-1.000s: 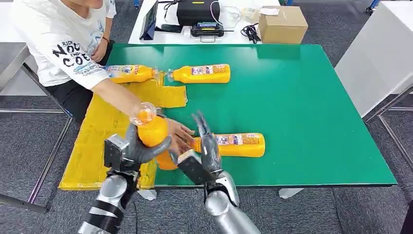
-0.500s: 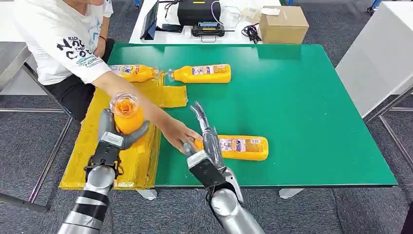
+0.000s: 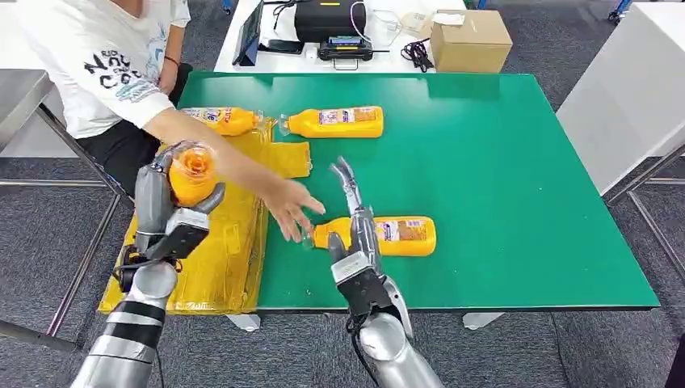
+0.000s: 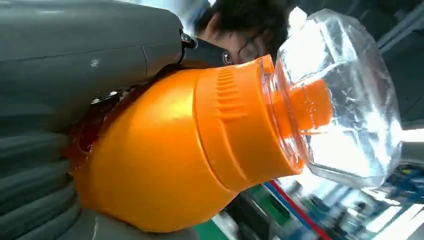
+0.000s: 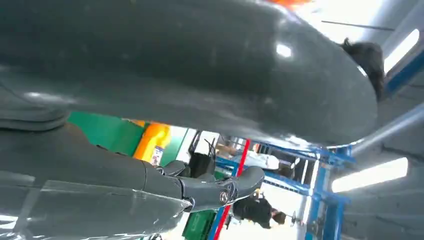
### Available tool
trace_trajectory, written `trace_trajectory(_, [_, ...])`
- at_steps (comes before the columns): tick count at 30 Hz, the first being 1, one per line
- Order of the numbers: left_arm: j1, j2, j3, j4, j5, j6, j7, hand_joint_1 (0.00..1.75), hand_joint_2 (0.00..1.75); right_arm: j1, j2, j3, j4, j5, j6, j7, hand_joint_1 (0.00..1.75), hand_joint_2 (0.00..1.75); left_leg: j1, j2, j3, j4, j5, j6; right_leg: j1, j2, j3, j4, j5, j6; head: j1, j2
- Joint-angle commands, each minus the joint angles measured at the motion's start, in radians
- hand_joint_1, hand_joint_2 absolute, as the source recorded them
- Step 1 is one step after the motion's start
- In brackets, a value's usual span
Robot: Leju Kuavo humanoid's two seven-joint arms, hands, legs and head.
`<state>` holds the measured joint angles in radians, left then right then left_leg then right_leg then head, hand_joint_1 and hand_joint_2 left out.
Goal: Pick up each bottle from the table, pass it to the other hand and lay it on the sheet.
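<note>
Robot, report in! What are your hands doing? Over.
Left hand holds bottle over sheet. Right hand open. Person's hand in the way.

One orange bottle (image 3: 192, 173) stood upright over the yellow sheet (image 3: 212, 267) — clear cap up. Three lay flat: one (image 3: 220, 120) on the sheet, two (image 3: 333, 122) (image 3: 386, 235) on green table (image 3: 501, 178).

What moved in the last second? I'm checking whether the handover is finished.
The left hand carried its bottle left, out over the yellow sheet. The right hand, empty, drew back. The person's hand let go of the near bottle. The two far bottles stayed put.
</note>
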<state>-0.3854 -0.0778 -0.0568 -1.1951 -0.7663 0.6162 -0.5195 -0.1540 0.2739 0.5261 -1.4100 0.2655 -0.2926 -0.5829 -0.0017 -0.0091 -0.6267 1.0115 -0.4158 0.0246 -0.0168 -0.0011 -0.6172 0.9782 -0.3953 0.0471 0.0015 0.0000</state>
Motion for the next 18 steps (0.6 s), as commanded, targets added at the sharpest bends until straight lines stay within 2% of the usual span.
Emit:
trace_trajectory(1, [-0.092,0.027,-0.016,0.242,-0.167,0.071,0.011,1.75,1.75,0.007,-0.03,-0.02,-0.059,-0.037,-0.023,-0.011,0.0,0.0,0.001,-0.001,0.004,-0.001,-0.001,-0.001,0.001,-0.002,0.005,-0.001,-0.002,-0.001,0.0,0.0])
trace_trajectory(3, [-0.102,0.036,-0.017,0.263,-0.319,0.082,0.071,1.75,1.75,0.014,-0.032,-0.019,-0.087,-0.043,-0.036,-0.02,0.0,0.0,0.001,-0.002,0.006,0.0,-0.002,-0.001,0.001,-0.003,0.007,-0.001,-0.003,-0.002,0.0,0.0])
trace_trajectory(4, [-0.127,0.057,-0.032,0.328,-0.415,0.082,0.136,1.75,1.75,0.018,-0.032,-0.023,-0.11,-0.06,-0.039,-0.024,0.0,0.0,0.001,-0.001,0.005,0.0,-0.002,-0.001,0.001,-0.002,0.005,-0.001,-0.002,-0.002,0.0,0.0])
trace_trajectory(6, [-0.163,0.08,-0.034,0.432,-0.464,0.082,0.178,1.75,1.75,0.024,-0.034,-0.035,-0.146,-0.076,-0.05,-0.023,0.0,0.0,0.002,-0.001,0.008,0.001,-0.003,-0.002,0.002,-0.002,0.008,0.0,-0.003,-0.003,0.0,0.0])
trace_trajectory(7, [-0.165,0.096,-0.027,0.457,-0.542,0.082,0.218,1.75,1.75,0.025,-0.037,-0.04,-0.162,-0.086,-0.051,-0.02,0.0,0.0,0.001,-0.002,0.004,-0.001,-0.001,-0.001,0.001,-0.002,0.005,0.0,-0.002,-0.001,0.0,0.0])
trace_trajectory(14, [-0.201,0.119,-0.02,0.665,-0.732,0.082,0.291,1.75,1.75,0.02,-0.04,-0.033,-0.16,-0.127,-0.024,-0.012,0.0,0.0,0.002,0.002,0.008,-0.001,-0.002,-0.002,0.002,0.0,0.008,-0.001,-0.002,-0.003,0.0,0.0])
trace_trajectory(17, [-0.201,0.119,-0.02,0.665,-0.732,0.082,0.291,1.75,1.75,0.02,-0.04,-0.033,-0.16,-0.127,-0.024,-0.012,0.0,0.0,0.001,0.001,0.005,-0.001,-0.001,-0.001,0.001,0.0,0.005,-0.001,-0.001,-0.002,0.0,0.0])
trace_trajectory(18, [-0.201,0.119,-0.02,0.665,-0.732,0.082,0.291,1.75,1.75,0.02,-0.04,-0.033,-0.16,-0.127,-0.024,-0.012,0.0,0.0,0.002,0.001,0.008,0.0,-0.003,-0.002,0.002,0.0,0.008,-0.001,-0.003,-0.002,0.0,0.0])
